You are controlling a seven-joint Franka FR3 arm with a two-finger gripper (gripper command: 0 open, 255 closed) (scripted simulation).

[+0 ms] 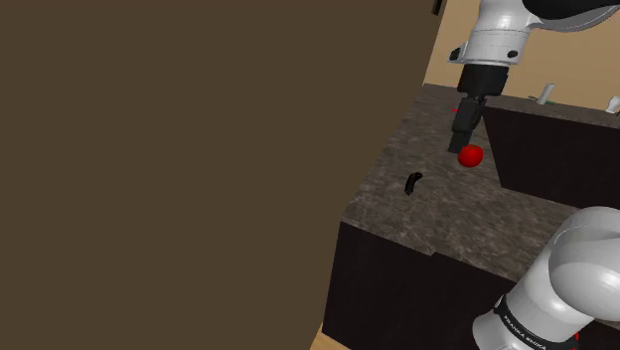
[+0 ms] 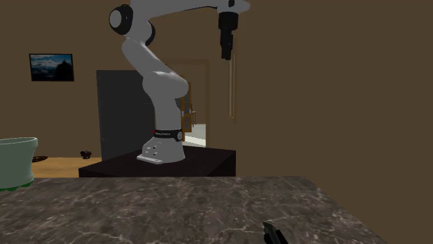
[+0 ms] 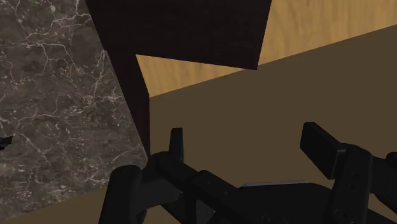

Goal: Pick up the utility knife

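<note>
The utility knife (image 1: 413, 182) is a small black curved thing lying on the dark marble counter (image 1: 447, 214). In the second exterior view the knife (image 2: 275, 233) lies near the counter's (image 2: 173, 208) close edge. My black gripper (image 1: 463, 145) hangs above the counter, up and to the right of the knife in the shoulder view, just over a red round object (image 1: 470, 155). In the second exterior view the gripper (image 2: 226, 55) is high in the air. In the wrist view the gripper (image 3: 248, 146) is open, its fingers (image 3: 176, 145) apart with nothing between them.
A big brown wall (image 1: 169, 169) fills the shoulder view's left. The dark stand (image 2: 163, 166) carries the arm behind the counter. A pale green pot (image 2: 14, 163) sits at the second exterior view's left. Wooden floor (image 3: 191, 73) lies beside the counter.
</note>
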